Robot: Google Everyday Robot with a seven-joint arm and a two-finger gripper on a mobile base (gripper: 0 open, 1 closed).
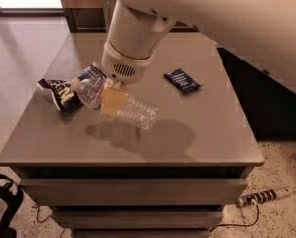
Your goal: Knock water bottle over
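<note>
The water bottle (136, 114) is a clear ribbed plastic bottle. It is tilted almost flat, with its cap end up and to the left and its base to the lower right. It hangs a little above the grey table top (207, 133), and its shadow falls on the table just below. My gripper (114, 100) comes down from the big white arm (138, 29). Its tan fingers (113, 96) are shut across the middle of the bottle.
A dark snack bag (56, 92) lies on the table's left side, right behind the bottle's cap end. A dark blue packet (182, 81) lies at the right back. A power strip (264, 197) and a black object (1, 202) lie on the floor.
</note>
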